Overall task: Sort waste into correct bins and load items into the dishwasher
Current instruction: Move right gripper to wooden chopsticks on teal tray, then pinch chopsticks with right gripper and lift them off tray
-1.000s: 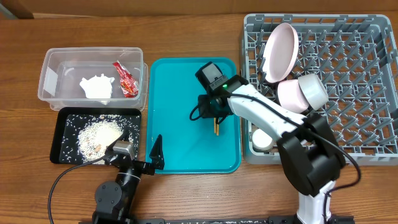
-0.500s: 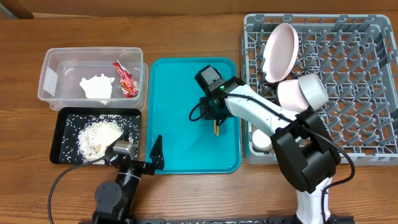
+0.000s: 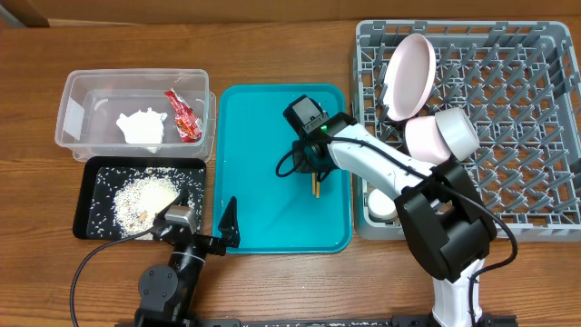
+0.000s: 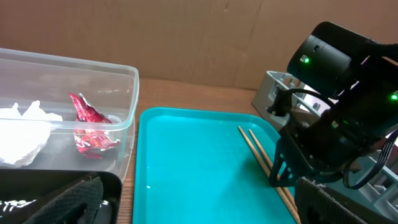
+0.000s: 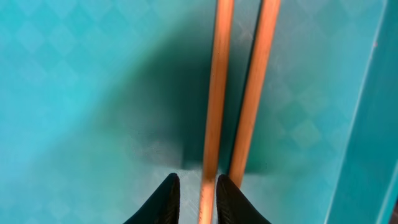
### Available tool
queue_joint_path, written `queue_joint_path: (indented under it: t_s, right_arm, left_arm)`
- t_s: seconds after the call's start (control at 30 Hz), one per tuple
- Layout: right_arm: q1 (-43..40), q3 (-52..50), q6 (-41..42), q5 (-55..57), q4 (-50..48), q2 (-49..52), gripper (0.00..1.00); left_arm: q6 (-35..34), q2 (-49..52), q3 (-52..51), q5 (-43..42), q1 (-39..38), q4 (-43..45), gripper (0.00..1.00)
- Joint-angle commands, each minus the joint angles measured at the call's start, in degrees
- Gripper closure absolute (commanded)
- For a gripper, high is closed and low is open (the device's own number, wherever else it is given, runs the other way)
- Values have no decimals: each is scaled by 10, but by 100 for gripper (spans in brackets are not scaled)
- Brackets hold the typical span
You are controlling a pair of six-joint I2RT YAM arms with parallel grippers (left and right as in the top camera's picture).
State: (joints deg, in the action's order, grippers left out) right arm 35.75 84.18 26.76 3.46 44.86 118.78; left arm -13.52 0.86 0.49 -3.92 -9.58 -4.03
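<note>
Straddling just one of the two chopsticks [image 5: 217, 74] lying together on the turquoise tray [image 3: 254, 209], the right gripper [image 5: 196, 186] is hovering narrowly open, holding nothing, and risking pinching one while knocking the other aside.

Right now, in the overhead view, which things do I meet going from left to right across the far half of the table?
Clear tub (inside it paper, then red packet) → turquoise tray → grey dish rack.

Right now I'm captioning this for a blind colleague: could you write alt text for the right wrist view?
Two wooden chopsticks lie side by side on a turquoise tray, running up the frame. The right gripper reaches in from the bottom edge, its black tips either side of one chopstick.
</note>
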Motion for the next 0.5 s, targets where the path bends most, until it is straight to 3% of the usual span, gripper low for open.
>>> queue_joint_path:
  t_s: [0.0, 0.27, 0.33, 0.37, 0.47]
  right_arm:
    - [-5, 1, 1, 7, -2, 19, 78]
    - [-15, 1, 0, -36, 7, 19, 78]
    - [-14, 1, 0, -68, 15, 19, 85]
    - [-12, 1, 0, -85, 22, 19, 96]
    - [-3, 5, 0, -98, 37, 19, 96]
  left_arm:
    - [-6, -5, -2, -3, 6, -1, 0]
    - [-6, -5, -2, -4, 6, 0, 0]
    - [-6, -5, -2, -4, 6, 0, 0]
    - [-6, -5, -2, -4, 6, 0, 0]
    - [-6, -5, -2, -4, 6, 0, 0]
